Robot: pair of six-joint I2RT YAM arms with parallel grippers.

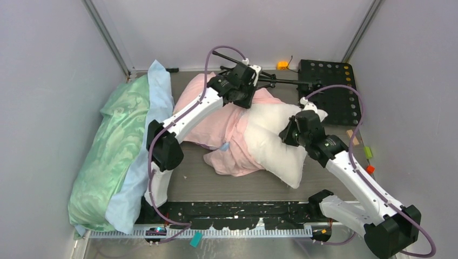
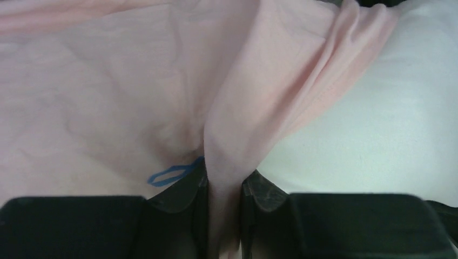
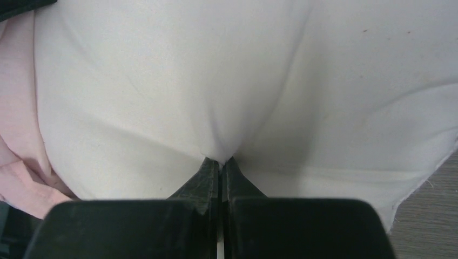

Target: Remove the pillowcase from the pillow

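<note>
Left part of pillow hidden inside pillowcase; blue lettering mostly covered, unreadable.

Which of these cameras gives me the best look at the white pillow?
The top external view: it shows the pillow partly out of the pink pillowcase. The right wrist view shows only white fabric pinched in the right pincer; the left wrist view catches a white patch at its right edge.

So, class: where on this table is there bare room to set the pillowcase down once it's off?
Bare table: the strip between the pillowcase, pillow and the black base rail. Crowded: green bedding on the left, perforated board back right.
</note>
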